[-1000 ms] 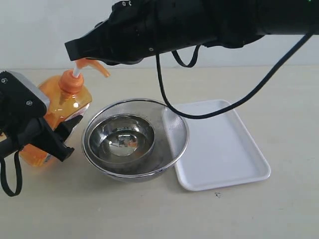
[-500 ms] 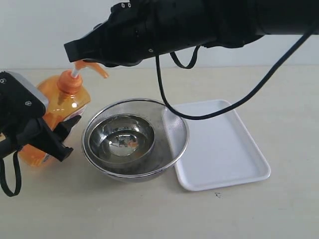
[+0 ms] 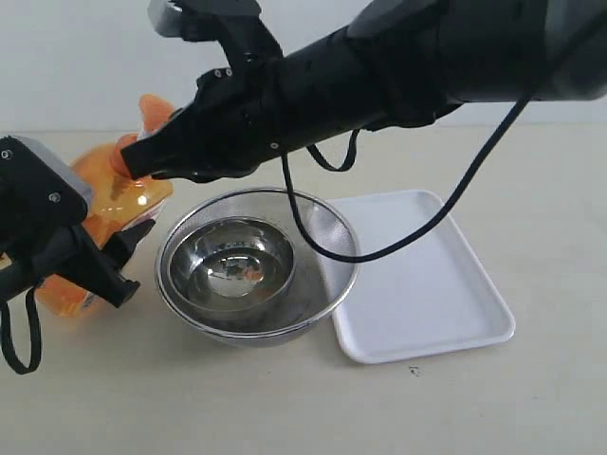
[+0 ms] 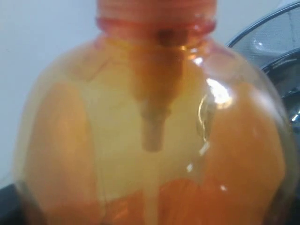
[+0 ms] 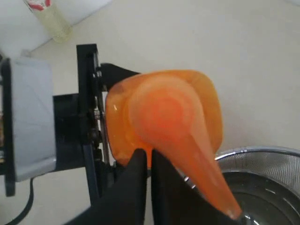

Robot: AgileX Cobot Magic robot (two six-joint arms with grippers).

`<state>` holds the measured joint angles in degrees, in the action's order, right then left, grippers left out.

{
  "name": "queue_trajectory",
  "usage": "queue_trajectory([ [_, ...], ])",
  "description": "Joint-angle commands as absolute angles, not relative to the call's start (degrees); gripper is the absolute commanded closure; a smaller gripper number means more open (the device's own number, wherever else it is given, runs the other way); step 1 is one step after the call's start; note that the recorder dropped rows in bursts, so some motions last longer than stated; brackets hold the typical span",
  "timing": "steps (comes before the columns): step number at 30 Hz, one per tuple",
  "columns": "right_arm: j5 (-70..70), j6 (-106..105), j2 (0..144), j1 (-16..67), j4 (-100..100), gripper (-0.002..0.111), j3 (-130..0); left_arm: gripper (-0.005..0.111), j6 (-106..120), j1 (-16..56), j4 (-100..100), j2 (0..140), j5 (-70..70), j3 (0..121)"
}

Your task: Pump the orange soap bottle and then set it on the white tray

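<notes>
Exterior, surface: a bare beige tabletop (image 3: 285, 408), matt and even.
Exterior, room: a plain pale wall (image 3: 66, 57) close behind it.
Exterior, bottle's place: the orange soap bottle (image 3: 128, 201) is at the far left of the tabletop, just beside a mesh bowl (image 3: 327, 237) that holds a steel bowl (image 3: 228, 265). The white tray (image 3: 427, 284) lies on the bowls' other side, well apart from the bottle.
Exterior, long axis: roughly vertical, neck up, the top leaning toward the bowls.
Exterior, left gripper (image 3: 133, 261): clamped around the bottle's body.
Exterior, right gripper (image 3: 137, 163): its tip is down beside the bottle's neck, below the pump head (image 3: 155, 114).
Left wrist, bottle: the translucent shoulder fills the picture, with the dip tube showing inside and the neck ring at the edge.
Left wrist, room: pale wall behind the bottle.
Right wrist, spout: seen from above, it points toward the mesh bowl, with its tip over the rim.
Right wrist, right gripper: fingers pressed together below the pump head.
</notes>
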<state>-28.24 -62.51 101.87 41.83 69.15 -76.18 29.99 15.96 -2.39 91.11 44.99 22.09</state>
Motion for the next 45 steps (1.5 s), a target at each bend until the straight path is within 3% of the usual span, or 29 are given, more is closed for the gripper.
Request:
queue_trajectory([
  [1, -28.8, -63.0, 101.8, 41.8, 68.6, 0.108, -76.0, 0.102, 29.2, 16.0, -2.6, 91.6, 44.1, 21.7],
  [13, -25.2, -63.5, 93.2, 41.8, 68.3, 0.108, -76.0, 0.102, 29.2, 16.0, -2.6, 91.6, 44.4, 21.7],
  [25, -17.8, -65.3, 96.4, 41.8, 69.1, 0.108, -76.0, 0.102, 29.0, 16.0, -2.6, 91.6, 44.3, 21.7],
  [45, -20.2, -67.0, 97.2, 42.3, 72.2, 0.108, -77.8, 0.102, 28.8, 16.0, -2.6, 91.6, 44.5, 21.7],
])
